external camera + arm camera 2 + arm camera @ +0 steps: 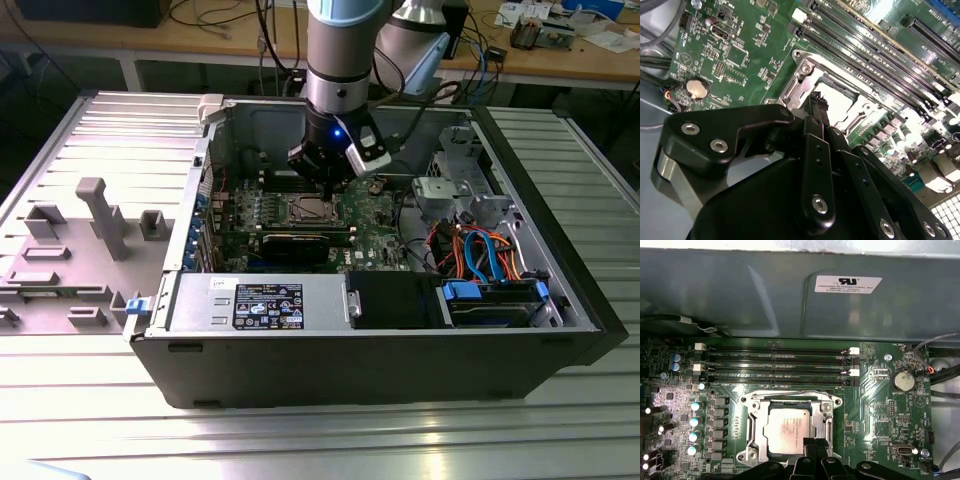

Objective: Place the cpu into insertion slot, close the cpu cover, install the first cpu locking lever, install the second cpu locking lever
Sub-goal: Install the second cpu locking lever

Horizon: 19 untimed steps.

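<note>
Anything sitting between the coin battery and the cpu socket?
Nothing loose: in the first wrist view, bare green board with small soldered parts lies between the coin battery and the insertion slot.

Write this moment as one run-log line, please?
cpu: seated in insertion slot | cpu cover: closed | gripper: shut, tips at the cover's edge

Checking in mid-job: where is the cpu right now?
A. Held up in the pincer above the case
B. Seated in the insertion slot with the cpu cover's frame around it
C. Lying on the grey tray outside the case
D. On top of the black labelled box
B: in the first wrist view the cpu lies flat in the insertion slot, the cpu cover framing it, with the pincer at its edge.
</note>
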Available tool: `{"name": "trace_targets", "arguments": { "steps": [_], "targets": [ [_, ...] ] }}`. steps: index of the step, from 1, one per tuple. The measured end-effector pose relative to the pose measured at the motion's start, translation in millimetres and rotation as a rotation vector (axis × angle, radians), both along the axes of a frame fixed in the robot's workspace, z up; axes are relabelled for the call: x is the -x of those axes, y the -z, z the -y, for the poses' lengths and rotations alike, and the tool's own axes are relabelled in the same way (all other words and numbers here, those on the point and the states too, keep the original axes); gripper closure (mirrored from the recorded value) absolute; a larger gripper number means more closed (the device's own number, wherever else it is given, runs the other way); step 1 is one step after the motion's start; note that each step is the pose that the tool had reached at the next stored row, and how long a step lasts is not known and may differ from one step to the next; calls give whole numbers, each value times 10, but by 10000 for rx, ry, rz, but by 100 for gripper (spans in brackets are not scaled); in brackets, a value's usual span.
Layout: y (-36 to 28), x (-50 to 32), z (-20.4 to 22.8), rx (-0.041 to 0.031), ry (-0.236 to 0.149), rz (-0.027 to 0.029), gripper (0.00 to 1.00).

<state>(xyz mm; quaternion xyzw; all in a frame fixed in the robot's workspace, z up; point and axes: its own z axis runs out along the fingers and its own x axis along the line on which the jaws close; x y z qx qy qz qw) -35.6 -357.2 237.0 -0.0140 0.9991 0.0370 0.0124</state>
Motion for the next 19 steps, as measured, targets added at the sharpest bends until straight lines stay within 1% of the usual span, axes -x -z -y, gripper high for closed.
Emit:
{"name": "trace_targets", "arguments": {
  "steps": [1,2,6,7,8,9,10,11,12,14,15,17,18,19],
  "targets": [
    [-48,0,2,0,0,0,89],
    [-67,0,3,1,-1,1,89],
    [-77,0,22,14,-2,0,89],
    [-77,-1,38,32,-1,1,89],
    [-76,0,42,70,-1,1,89],
    [-77,0,46,184,1,0,89],
    [-77,-1,48,327,0,1,89],
    [-77,0,48,395,-1,1,89],
    [-76,-1,48,412,-2,1,89],
    [-75,-1,48,419,-2,1,89],
    [-73,0,47,438,0,2,89],
    [-74,0,51,659,0,-8,89],
    [-72,0,52,751,-1,-11,89],
    [-58,-1,52,880,-2,-17,89]
  ]
}}
